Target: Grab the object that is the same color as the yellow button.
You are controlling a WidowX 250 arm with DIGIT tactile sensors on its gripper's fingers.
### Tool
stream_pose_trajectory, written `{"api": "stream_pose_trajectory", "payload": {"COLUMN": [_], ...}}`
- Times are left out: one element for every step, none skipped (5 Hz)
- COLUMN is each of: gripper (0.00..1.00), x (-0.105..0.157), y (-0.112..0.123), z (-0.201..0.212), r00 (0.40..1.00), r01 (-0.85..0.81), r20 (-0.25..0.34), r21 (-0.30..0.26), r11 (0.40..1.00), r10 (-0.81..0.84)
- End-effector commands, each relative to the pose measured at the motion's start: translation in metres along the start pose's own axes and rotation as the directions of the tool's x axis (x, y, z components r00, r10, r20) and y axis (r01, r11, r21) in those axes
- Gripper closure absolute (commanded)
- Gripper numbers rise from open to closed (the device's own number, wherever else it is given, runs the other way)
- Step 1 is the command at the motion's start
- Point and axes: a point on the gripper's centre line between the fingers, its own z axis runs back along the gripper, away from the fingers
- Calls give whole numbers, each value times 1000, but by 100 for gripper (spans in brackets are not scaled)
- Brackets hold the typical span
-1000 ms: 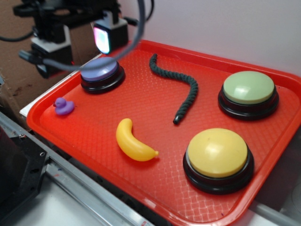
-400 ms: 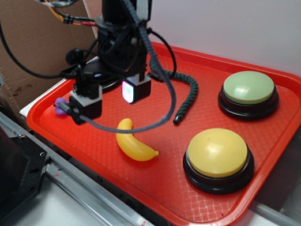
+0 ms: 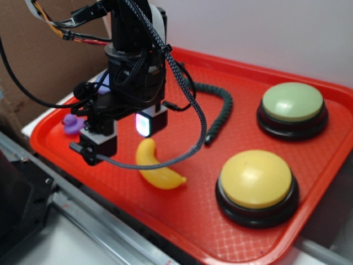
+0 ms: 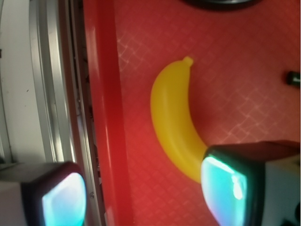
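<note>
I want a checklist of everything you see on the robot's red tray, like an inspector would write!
Surface: red tray with a waffle-textured floor and a raised rim.
Job's things: yellow toy banana lies flat on the tray near the front rim; yellow button sits to its right in the exterior view, apart from it.
Clutter: green button, purple duck partly hidden behind the arm, dark green rope; a purple button barely shows behind the arm.
Grippers: gripper open, above the banana's end, one glowing pad over it, the other out by the rim; nothing held.
Cables: braided black cable loops off the arm.
Surroundings: metal rail in front, cardboard at left, white wall behind.
</note>
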Motion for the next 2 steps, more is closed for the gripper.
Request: {"api": "stream_pose_trajectory", "payload": {"gripper": [0, 0], "x": [-33, -28], "y": [5, 4], "z": [13, 10], "r00": [995, 978], "r01": [-71, -149], "r20": [-63, -120], "r21": [63, 173], "r11": [995, 974], "r10": [75, 171]}}
